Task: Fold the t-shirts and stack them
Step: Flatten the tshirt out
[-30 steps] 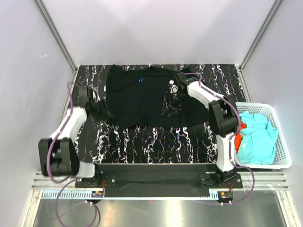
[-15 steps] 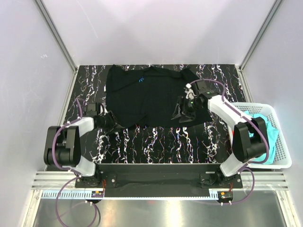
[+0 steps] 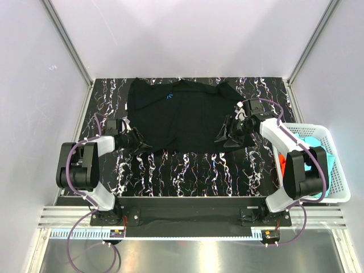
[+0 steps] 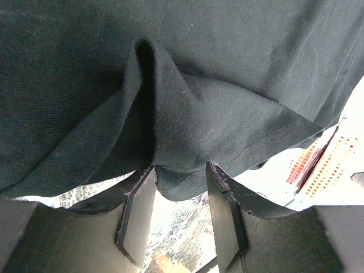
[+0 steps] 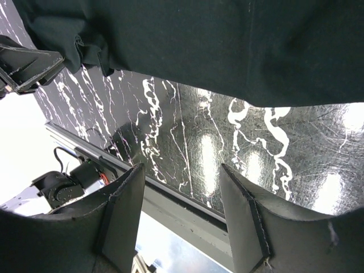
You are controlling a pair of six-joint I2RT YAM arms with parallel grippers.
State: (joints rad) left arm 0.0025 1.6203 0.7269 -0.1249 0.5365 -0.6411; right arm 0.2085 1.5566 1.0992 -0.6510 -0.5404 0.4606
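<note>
Black t-shirt [image 3: 182,116] lies flat, not yet folded, at twelve o'clock on the table [image 3: 187,170]. Left fingers [image 4: 227,210], spread, straddle its seven-o'clock hem; right fingers [image 5: 122,216] gape empty at five. Turquoise t-shirt [image 3: 316,142] and orange-red t-shirt [image 3: 282,165] sit in the basket [image 3: 340,182] at three o'clock.

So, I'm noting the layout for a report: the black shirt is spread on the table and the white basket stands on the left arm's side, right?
Not quite. The top view shows the white basket on the right arm's side, not the left. The black shirt is spread on the table, as you say.
</note>
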